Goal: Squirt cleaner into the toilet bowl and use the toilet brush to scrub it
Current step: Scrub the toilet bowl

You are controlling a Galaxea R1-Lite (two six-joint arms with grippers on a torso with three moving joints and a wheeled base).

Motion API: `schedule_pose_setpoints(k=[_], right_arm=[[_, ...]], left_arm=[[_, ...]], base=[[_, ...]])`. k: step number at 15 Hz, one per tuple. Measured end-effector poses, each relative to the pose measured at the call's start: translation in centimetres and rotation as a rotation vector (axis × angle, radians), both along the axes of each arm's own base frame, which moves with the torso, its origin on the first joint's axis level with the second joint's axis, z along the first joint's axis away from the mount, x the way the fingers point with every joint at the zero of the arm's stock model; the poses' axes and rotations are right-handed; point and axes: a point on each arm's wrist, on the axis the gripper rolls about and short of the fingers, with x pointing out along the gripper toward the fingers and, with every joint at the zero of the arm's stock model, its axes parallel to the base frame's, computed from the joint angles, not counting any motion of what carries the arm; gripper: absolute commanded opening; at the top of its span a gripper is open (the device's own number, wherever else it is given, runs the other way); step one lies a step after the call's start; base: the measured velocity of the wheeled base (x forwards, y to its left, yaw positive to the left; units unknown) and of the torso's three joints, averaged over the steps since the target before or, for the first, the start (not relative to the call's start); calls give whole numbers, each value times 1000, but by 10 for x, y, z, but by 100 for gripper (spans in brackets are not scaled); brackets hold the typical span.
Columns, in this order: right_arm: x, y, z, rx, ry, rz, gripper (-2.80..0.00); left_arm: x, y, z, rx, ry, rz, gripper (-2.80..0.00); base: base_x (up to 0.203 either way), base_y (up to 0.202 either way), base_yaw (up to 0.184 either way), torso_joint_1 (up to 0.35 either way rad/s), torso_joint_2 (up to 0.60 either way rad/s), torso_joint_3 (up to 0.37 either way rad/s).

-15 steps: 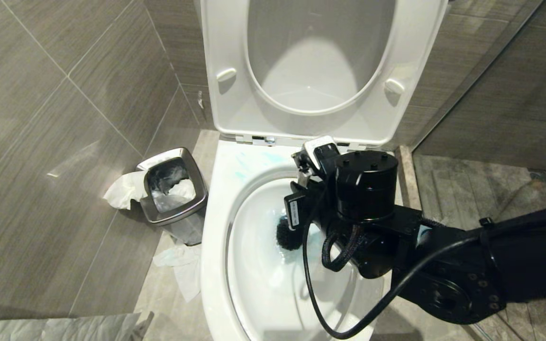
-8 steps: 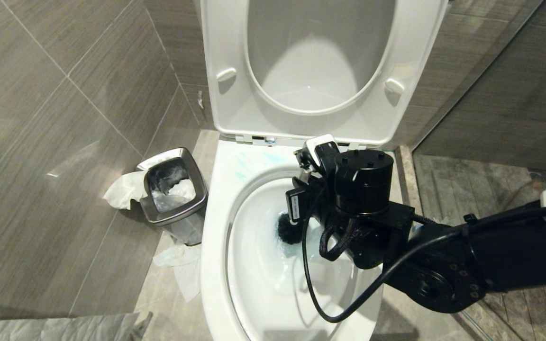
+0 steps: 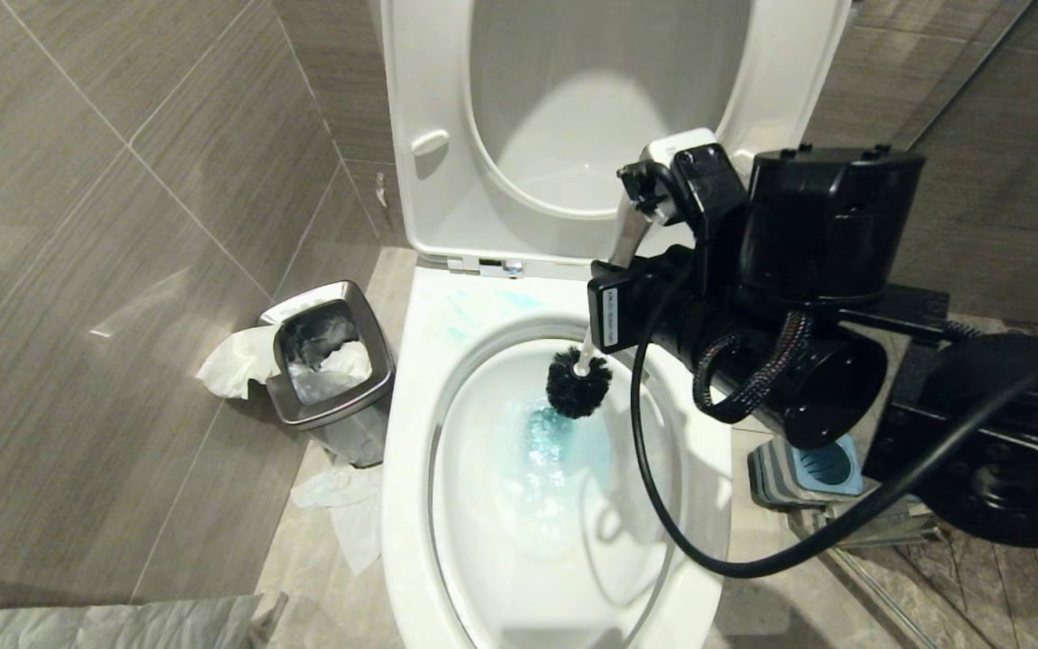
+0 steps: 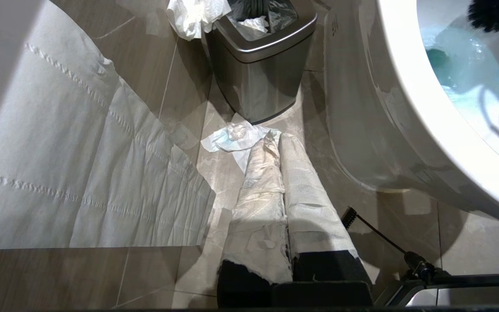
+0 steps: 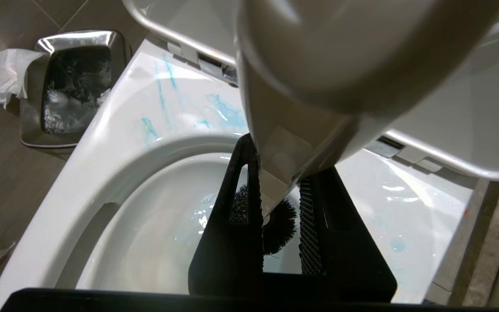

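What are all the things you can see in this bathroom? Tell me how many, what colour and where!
toilet bowl: one, white, in the middle, seat and lid up
cleaner: turquoise tint in the bowl water, thin streaks on the back rim
toilet brush: one, pale stick with a dark bristle head, over the bowl just above the water
brush holder: one, grey with a blue top, on the floor right of the bowl
waste bin: one, steel, on the floor left of the bowl
tissue paper: several pieces, white, at the bin and on the floor
right gripper: black jaws shut on the brush stick
left gripper: jaws shut, wrapped in white paper, low beside the bowl
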Motion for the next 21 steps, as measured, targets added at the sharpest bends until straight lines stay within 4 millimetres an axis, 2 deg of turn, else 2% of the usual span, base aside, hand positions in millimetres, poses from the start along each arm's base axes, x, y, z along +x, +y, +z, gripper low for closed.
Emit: schedule_pose_setpoints(k=[3,7,12,21], right_arm=[[-5,-5,10,18,-17,0,-280],[-4,3,3,11,0,12,-280],[2,17,-22,-1,19,19,-280],[26,41,-71,-21,15,-16,-280]], left_arm=[[0,0,0,0,0,0,-280],[0,0,0,0,0,0,-280],[0,0,0,0,0,0,-280],[0,0,0,0,0,0,-280]], base=[[0,0,0,0,0,0],[0,0,0,0,0,0],[0,0,0,0,0,0],[0,0,0,0,0,0]])
